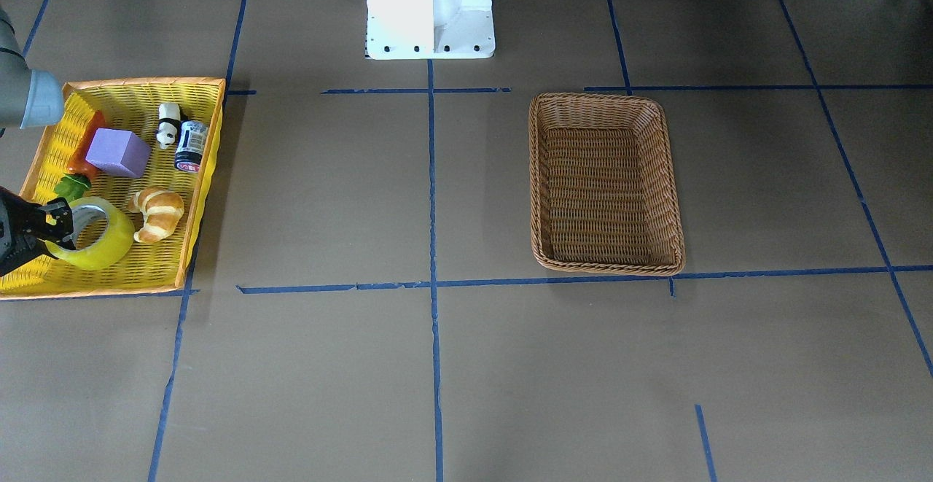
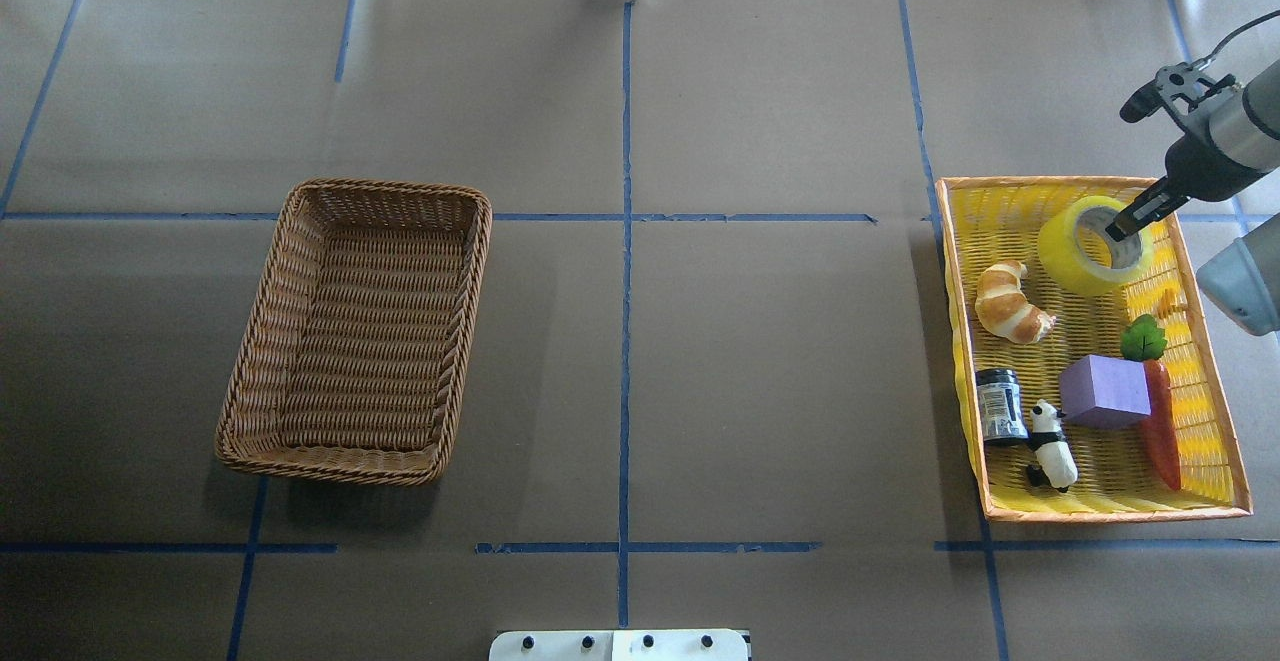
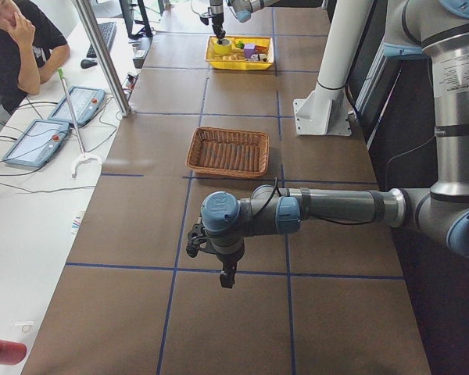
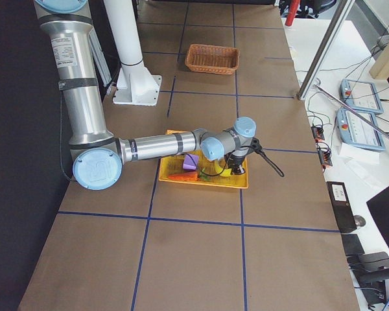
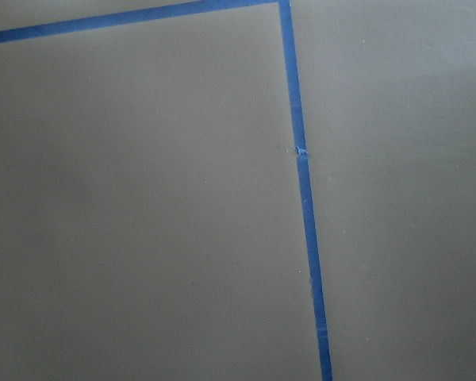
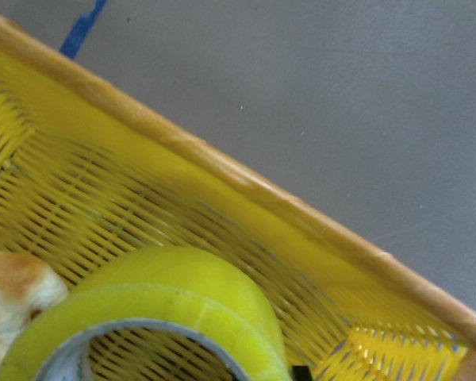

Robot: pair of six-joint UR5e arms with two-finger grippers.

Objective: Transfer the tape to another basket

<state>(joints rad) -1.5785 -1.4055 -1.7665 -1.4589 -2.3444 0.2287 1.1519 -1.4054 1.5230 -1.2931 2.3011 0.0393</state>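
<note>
Nearest us, the tape [image 6: 182, 294] sits in the yellow tray [image 6: 222, 171]; our right tool [image 1: 64, 225] straddles its wall, though we cannot tell if it is clamped; the carry to the basket [image 2: 385, 187], well left, remains

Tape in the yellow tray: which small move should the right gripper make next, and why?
Make sure of the grip, then lift the tape with the right gripper. One finger reaches into the core, and the tape lies in the yellow tray, but we cannot tell if the gripper is clamped on its wall. Only then carry it toward the basket.
</note>
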